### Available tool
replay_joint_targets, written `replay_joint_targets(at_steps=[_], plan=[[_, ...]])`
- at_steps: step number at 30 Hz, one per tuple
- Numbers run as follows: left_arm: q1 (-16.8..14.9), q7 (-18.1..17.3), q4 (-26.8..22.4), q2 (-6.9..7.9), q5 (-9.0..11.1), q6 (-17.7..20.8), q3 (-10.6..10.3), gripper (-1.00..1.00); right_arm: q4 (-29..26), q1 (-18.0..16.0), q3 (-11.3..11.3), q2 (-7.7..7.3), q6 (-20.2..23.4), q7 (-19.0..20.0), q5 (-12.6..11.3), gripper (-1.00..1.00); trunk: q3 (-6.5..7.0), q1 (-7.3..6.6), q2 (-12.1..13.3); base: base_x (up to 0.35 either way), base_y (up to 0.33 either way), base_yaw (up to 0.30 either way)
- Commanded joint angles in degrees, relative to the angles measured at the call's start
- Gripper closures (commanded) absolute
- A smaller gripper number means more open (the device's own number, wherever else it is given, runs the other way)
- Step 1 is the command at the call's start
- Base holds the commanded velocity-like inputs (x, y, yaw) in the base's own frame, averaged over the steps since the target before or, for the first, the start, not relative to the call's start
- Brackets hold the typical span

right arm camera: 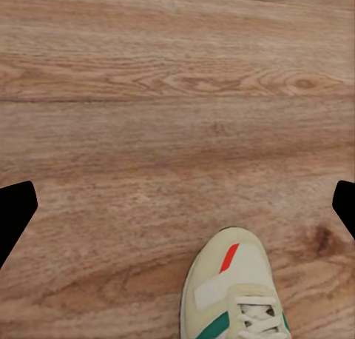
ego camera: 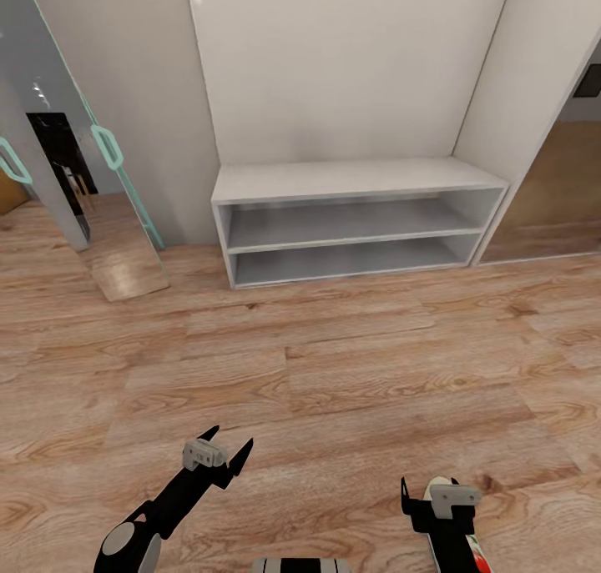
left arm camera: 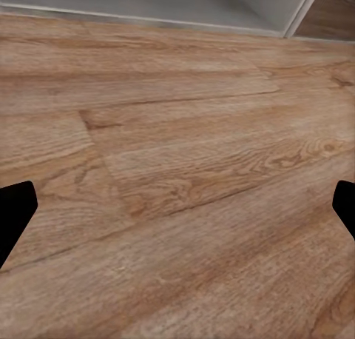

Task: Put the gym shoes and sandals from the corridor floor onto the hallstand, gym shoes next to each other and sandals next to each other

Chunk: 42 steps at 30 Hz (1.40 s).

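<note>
Left gripper spread wide and empty above bare corridor floor, hallstand straight ahead against the wall, shelves vacant. Right gripper also open, holding nothing, hanging just over one gym shoe, toe pointing forward between the fingers, long axis running roughly toward the rack. Clearly the nearer arm for this pick.

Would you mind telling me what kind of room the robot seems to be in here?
Most likely a home entrance corridor: a low pale shoe rack with two open shelves stands against the white wall, wood-plank floor runs in front, and a gym shoe lies on it under the right gripper.
</note>
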Motion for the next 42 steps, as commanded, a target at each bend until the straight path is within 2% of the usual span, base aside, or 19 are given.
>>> replay_joint_targets(at_steps=[1,42], plan=[[0.00,0.00,0.00,0.00,-0.01,0.00,0.00,-1.00,0.00,0.00,-0.03,0.00,0.00,0.00,-0.05,-1.00,0.00,0.00,0.00,0.000,0.000,0.022],[0.00,0.00,0.01,0.01,-0.01,0.00,0.09,-1.00,-0.02,0.00,-0.47,-0.09,0.00,0.03,-0.53,-1.00,0.00,0.00,0.00,0.000,0.000,0.004]])
